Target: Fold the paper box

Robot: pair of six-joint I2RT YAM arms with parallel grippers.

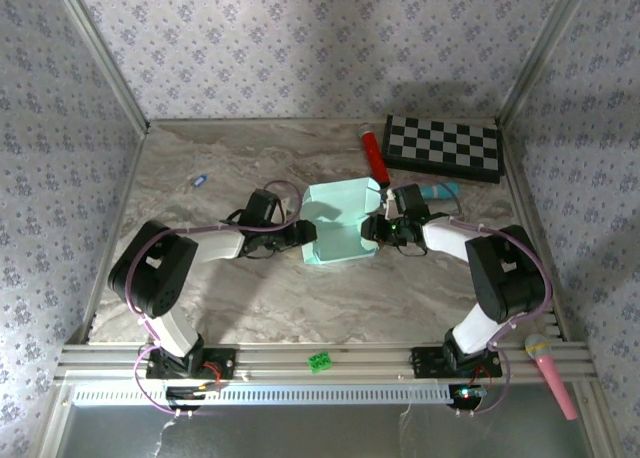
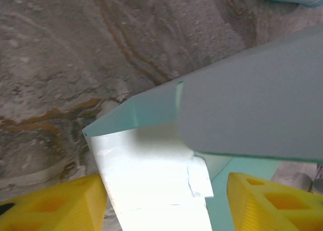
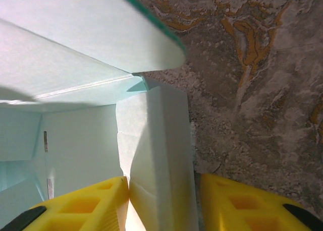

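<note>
Yellow fingers [image 3: 86, 203] of the right gripper [image 3: 162, 183] straddle one wall of the pale mint-green thin-card paper box [image 3: 75, 49], partly closed; whether they pinch it cannot be told. Opposite, the left gripper [image 2: 166, 185] stands wide around another flap, ungripped.

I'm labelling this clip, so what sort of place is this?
Probably a robot test booth: a marble-look tabletop, floral wallpaper walls, and the left arm and right arm bolted to an aluminium rail.

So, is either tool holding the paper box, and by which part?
The right tool straddles the paper box's side wall with partly open jaws, no clear grip; the left tool straddles the opposite wall with open jaws.
</note>
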